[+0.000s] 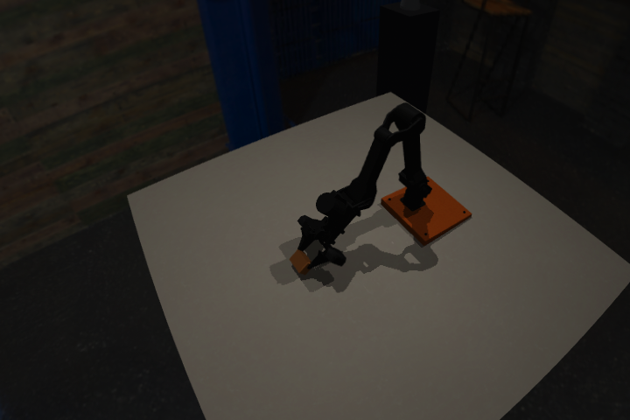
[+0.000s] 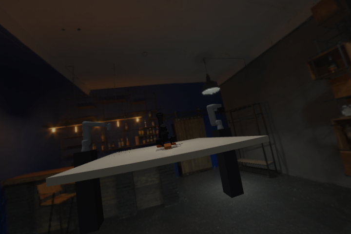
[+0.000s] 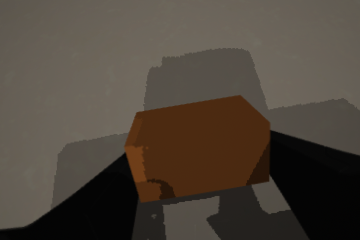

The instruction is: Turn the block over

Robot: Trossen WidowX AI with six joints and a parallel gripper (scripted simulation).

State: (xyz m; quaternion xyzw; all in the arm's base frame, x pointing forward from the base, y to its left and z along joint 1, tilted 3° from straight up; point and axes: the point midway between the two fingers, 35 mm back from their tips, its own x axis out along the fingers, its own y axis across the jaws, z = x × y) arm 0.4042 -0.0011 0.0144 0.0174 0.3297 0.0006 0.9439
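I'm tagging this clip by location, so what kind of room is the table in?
Probably a dim bar or pub: shelves of bottles under warm string lights at the back, a pendant lamp overhead, and a wooden stool beside the table.

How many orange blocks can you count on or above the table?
1. The orange block is clamped in the gripper, just above the table.
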